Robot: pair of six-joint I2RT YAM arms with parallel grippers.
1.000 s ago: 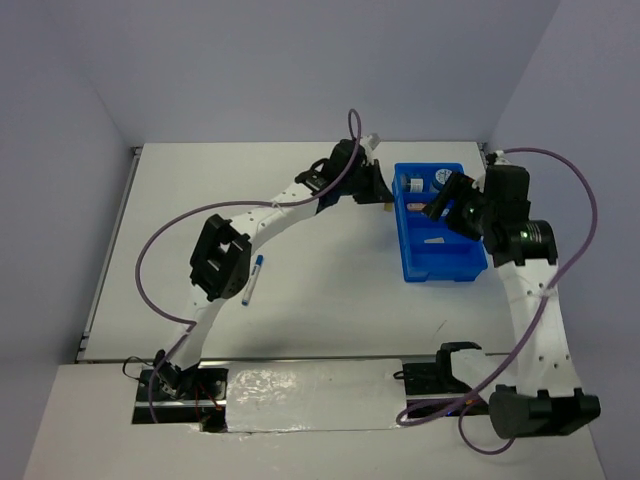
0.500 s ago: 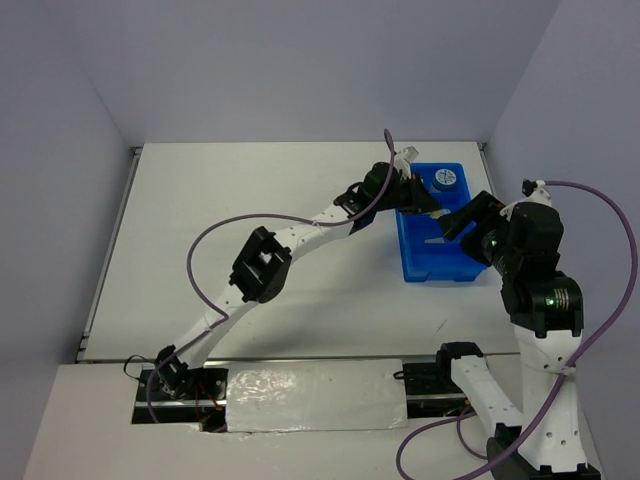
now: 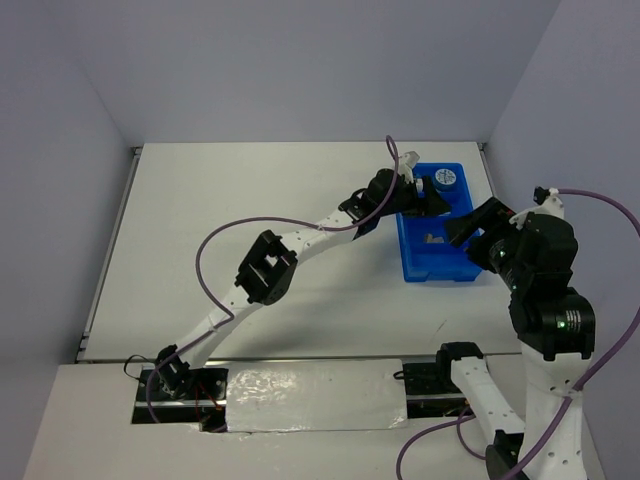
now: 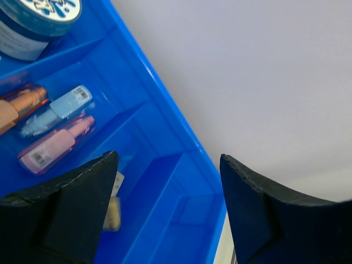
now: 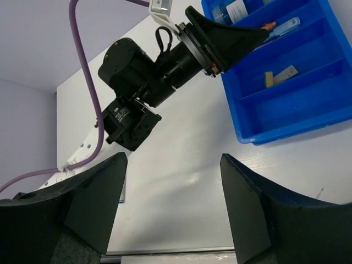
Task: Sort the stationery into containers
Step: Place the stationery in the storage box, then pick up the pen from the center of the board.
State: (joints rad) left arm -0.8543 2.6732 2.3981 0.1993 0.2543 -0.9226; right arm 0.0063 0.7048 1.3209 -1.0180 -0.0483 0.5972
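left pincer (image 4: 165,165) hangs over the blue tray (image 4: 157,99), jaws apart and empty; right pincer (image 5: 173,162) above the desk (image 5: 181,209), also apart, holding nothing. the tray already holds two jars (image 4: 30,19), three capsules (image 4: 58,110) and tan stubs (image 5: 268,78); mostly sorted, i judge, though leftovers may lie unseen

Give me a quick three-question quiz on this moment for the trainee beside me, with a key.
1. True or false: the pink capsule lies outside the blue tray.
2. The left gripper is: A) open and empty above the tray; B) shut on a capsule; C) out of view.
3. Count the stubs in the tray.
Key: 1 false, it lies inside the tray, beside the blue capsule. 2 A. 3 two: the tan stub and the grey stub, in one compartment.
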